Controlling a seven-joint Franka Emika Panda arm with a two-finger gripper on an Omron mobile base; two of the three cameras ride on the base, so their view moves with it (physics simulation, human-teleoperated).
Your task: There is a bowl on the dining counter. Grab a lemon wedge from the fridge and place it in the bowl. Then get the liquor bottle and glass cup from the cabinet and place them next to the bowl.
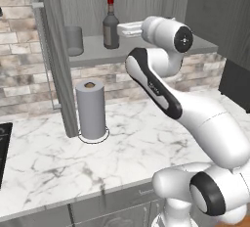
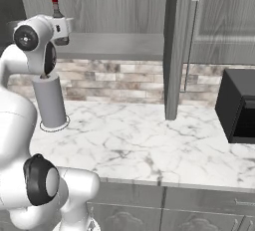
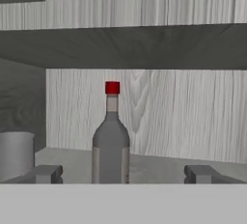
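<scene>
We see our pincer (image 3: pixel 121 174) released, its 2 fingertips (image 3: pixel 47 174) spread wide and gripping nothing. The liquor bottle (image 3: pixel 111 141) stands upright on the cabinet shelf (image 3: pixel 159 166) straight ahead, between the tips but beyond them. The glass cup (image 3: pixel 16 154) sits ahead to the pincer's left.

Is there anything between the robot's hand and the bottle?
Nothing visible. The open gripper faces the bottle straight on, with bare shelf between them. The cup stands off to one side of the bottle, out of the way.
</scene>
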